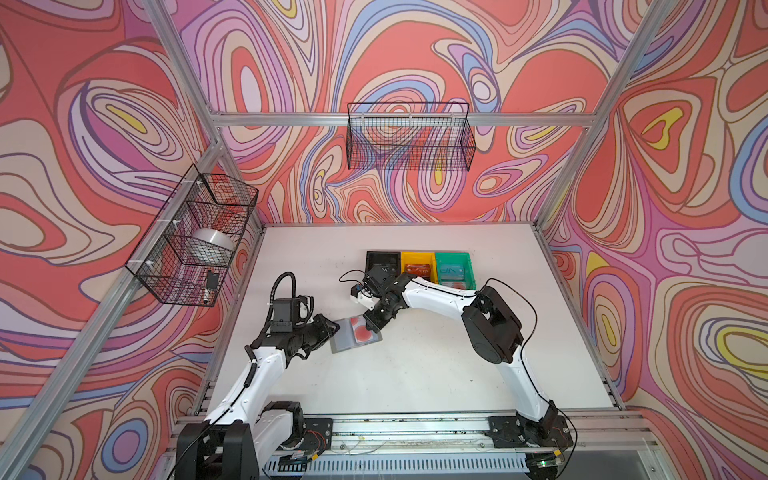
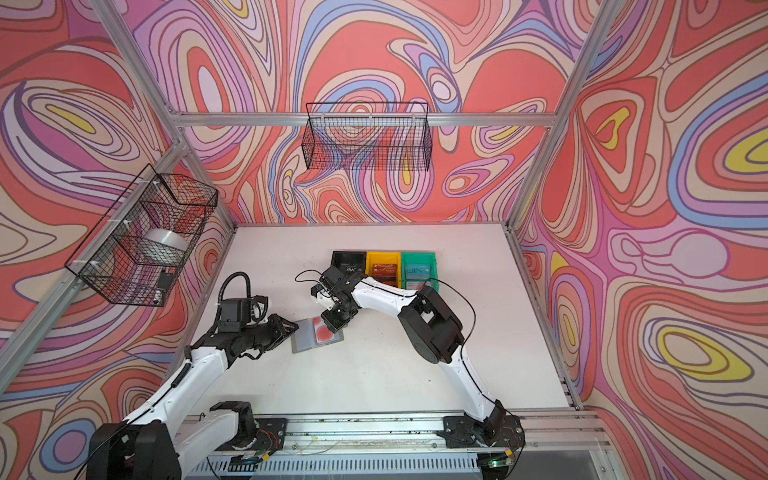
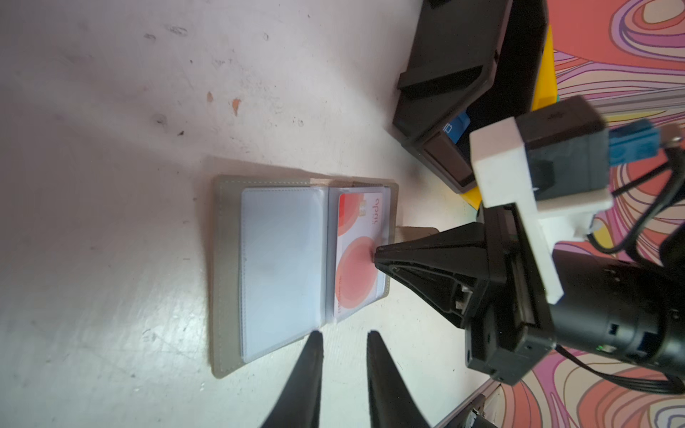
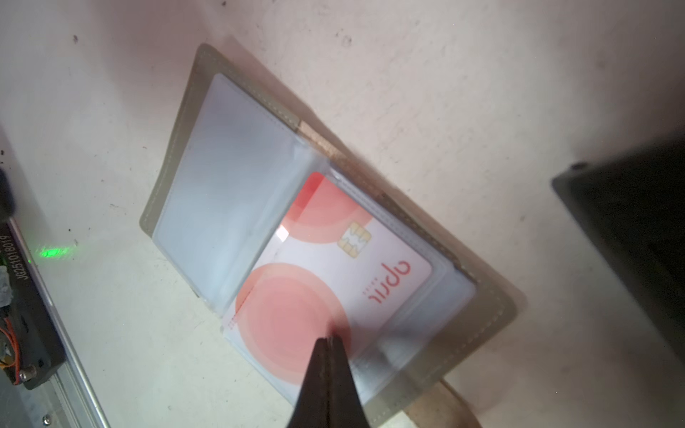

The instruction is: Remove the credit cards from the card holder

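2 tools are at the open card holder (image 3: 222, 278) on the tabletop (image 3: 111, 111): right tool (image 4: 328, 339) closed, tips on the pale card (image 4: 333, 266); left tool (image 3: 344, 333) slightly open, empty.

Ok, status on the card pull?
left gripper: jaws apart, empty, at card holder edge. right gripper: jaws shut, tip pressing pale card in its sleeve. Nothing in the way.

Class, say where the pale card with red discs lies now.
In both top views the pale card lies mid-table, sleeved in the right half of the open card holder, under the shut tips of the right hand.
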Tool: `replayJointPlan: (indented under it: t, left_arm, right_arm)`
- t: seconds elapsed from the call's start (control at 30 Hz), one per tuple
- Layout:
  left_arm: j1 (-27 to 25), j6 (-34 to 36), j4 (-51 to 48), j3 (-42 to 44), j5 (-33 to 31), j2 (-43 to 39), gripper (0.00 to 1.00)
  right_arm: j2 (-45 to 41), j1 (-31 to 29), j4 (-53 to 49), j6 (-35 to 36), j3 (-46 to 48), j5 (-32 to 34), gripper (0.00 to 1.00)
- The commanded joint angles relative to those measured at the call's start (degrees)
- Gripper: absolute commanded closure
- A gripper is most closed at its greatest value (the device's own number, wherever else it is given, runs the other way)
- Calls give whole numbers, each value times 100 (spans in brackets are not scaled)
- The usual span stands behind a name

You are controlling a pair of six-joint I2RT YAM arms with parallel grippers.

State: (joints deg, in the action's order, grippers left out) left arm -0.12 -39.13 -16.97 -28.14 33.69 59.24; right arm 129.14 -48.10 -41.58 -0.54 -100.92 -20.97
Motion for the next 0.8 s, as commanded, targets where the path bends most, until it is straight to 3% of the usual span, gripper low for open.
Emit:
replayJointPlan:
  t: [0.0, 0.27, 0.77]
  left_arm:
    - [-21, -305, 573, 134, 298, 171, 75]
    - [-65, -635, 1787, 529, 615, 989, 75]
    - [-265, -736, 2588, 520, 671, 1890, 75]
  right_arm:
    - [120, -28, -18, 27, 20, 187, 100]
    - [149, 11, -71, -62, -16, 261, 100]
    - [375, 9, -71, -8, -67, -153, 100]
